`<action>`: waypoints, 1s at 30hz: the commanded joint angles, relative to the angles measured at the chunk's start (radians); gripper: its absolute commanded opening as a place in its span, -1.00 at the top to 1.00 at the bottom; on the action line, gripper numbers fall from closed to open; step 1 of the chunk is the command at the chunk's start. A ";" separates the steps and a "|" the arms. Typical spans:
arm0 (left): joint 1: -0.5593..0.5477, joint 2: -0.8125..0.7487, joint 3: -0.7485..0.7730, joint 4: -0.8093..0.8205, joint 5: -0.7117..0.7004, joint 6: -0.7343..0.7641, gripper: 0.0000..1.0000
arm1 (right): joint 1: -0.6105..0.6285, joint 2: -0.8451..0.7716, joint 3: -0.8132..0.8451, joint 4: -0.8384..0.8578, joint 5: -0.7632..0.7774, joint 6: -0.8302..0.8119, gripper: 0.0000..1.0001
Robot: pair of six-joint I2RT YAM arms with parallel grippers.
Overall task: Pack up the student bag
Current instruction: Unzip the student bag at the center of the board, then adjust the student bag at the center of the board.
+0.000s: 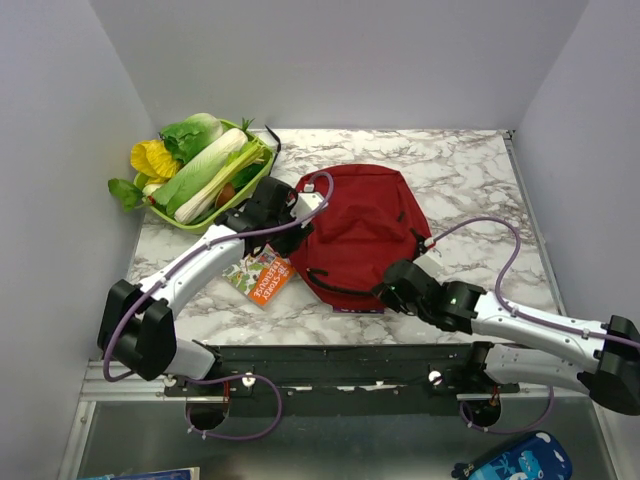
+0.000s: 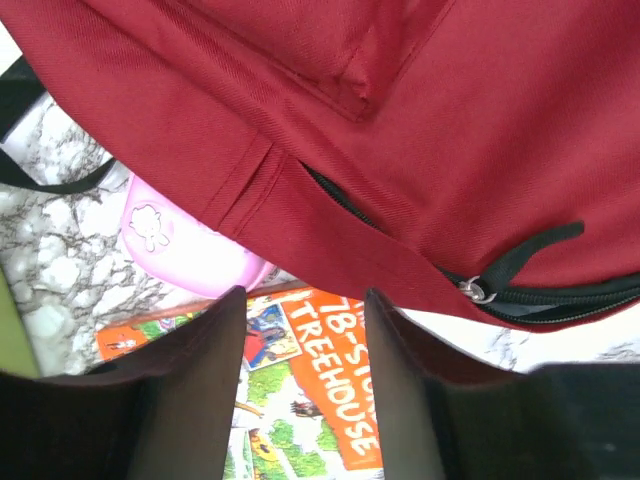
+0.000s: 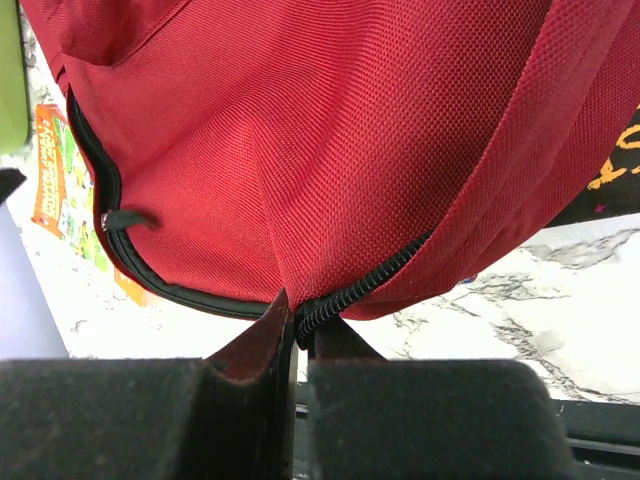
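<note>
The student bag (image 1: pixel 362 228) is a dark-red backpack lying flat mid-table. My right gripper (image 1: pixel 388 291) sits at its near edge. In the right wrist view this gripper (image 3: pixel 303 318) is shut on the bag's (image 3: pixel 340 150) black zipper seam, pinching fabric and zipper teeth. My left gripper (image 1: pixel 292 230) is at the bag's left edge. Seen from the left wrist, it (image 2: pixel 305 296) is open with nothing between its fingers, hovering over an orange book (image 2: pixel 310 390). A zipper pull (image 2: pixel 481 291) hangs from the bag (image 2: pixel 400 120) just right of it. A pink pencil case (image 2: pixel 185 250) pokes out from under the bag.
The orange book (image 1: pixel 262 276) lies left of the bag. A green basket (image 1: pixel 205 170) of toy vegetables stands at the back left. A blue pencil case (image 1: pixel 512 460) lies below the table's front rail. A dark item with yellow print (image 3: pixel 612 170) shows under the bag's right side.
</note>
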 commanded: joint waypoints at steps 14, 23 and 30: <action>-0.254 -0.022 0.012 -0.042 0.275 0.195 -0.41 | -0.005 -0.040 -0.045 0.108 -0.029 -0.071 0.35; -0.330 0.061 -0.023 0.055 0.247 0.212 -0.42 | -0.006 -0.113 -0.089 0.096 -0.006 -0.041 0.35; -0.380 0.099 -0.049 0.145 0.122 0.209 -0.42 | -0.006 -0.110 -0.092 0.101 -0.014 -0.041 0.38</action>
